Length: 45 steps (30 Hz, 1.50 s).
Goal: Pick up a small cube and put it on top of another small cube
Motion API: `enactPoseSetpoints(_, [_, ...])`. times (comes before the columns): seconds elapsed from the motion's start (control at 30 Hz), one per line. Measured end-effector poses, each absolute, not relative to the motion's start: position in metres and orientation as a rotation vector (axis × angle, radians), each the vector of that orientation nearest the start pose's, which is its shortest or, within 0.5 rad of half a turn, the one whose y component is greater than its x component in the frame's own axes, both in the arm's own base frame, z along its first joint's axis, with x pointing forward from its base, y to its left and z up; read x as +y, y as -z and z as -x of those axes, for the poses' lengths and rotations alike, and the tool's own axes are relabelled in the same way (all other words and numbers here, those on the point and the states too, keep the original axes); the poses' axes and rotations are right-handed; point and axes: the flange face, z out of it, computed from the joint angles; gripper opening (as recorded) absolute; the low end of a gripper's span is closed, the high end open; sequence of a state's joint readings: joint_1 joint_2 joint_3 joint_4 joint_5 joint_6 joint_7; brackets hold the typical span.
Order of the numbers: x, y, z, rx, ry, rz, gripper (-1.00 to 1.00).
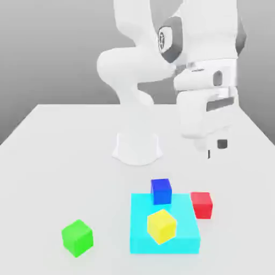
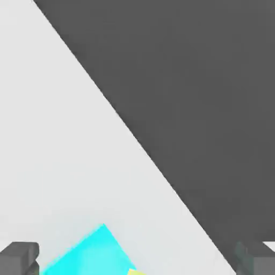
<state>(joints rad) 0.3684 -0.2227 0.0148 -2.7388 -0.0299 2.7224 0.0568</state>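
Exterior view: wide-open, empty claw point(image 1: 215, 149) hangs above red cube point(image 1: 202, 204) — blue cube point(image 1: 161, 191), yellow cube point(image 1: 161, 226) share cyan slab point(image 1: 182, 239).

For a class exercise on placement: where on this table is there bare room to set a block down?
Free: the white table between the robot base and small green cube. Crowded: the cyan flat slab carrying the blue cube and yellow cube, red cube alongside.

a yellow cube point(image 1: 161, 226) is seen resting on a flat cyan slab point(image 1: 182, 240) on the white table point(image 1: 53, 161); a green cube point(image 1: 77, 237) is set apart toward the exterior view's left.
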Motion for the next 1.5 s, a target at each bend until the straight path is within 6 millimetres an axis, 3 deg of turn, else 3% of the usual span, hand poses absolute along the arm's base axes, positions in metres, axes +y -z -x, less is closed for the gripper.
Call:
enactPoseSetpoints(0.2, [0.174,-0.202,-0.309,-1.106,0.031,2.939,0.0])
enactPoseSetpoints(0.43, [0.174,-0.138,-0.301,-1.156,0.0,2.92,0.0])
enactPoseSetpoints(0.47, [0.173,-0.132,-0.3,-1.156,0.0,2.921,-1.0])
enactPoseSetpoints(0.7, [0.173,-0.132,-0.3,-1.156,-0.002,2.921,-1.0])
enactPoseSetpoints(0.97, [0.172,-0.194,-0.3,-1.151,-0.002,2.926,-1.0])
enactPoseSetpoints(1.2, [0.117,-0.251,-0.315,-0.832,0.004,3.052,-1.0])
enactPoseSetpoints(1.4, [0.069,-0.293,-0.31,-0.529,-0.001,3.101,-1.0])
enactPoseSetpoints(1.5, [0.063,-0.279,-0.31,-0.484,-0.003,3.102,-1.0])
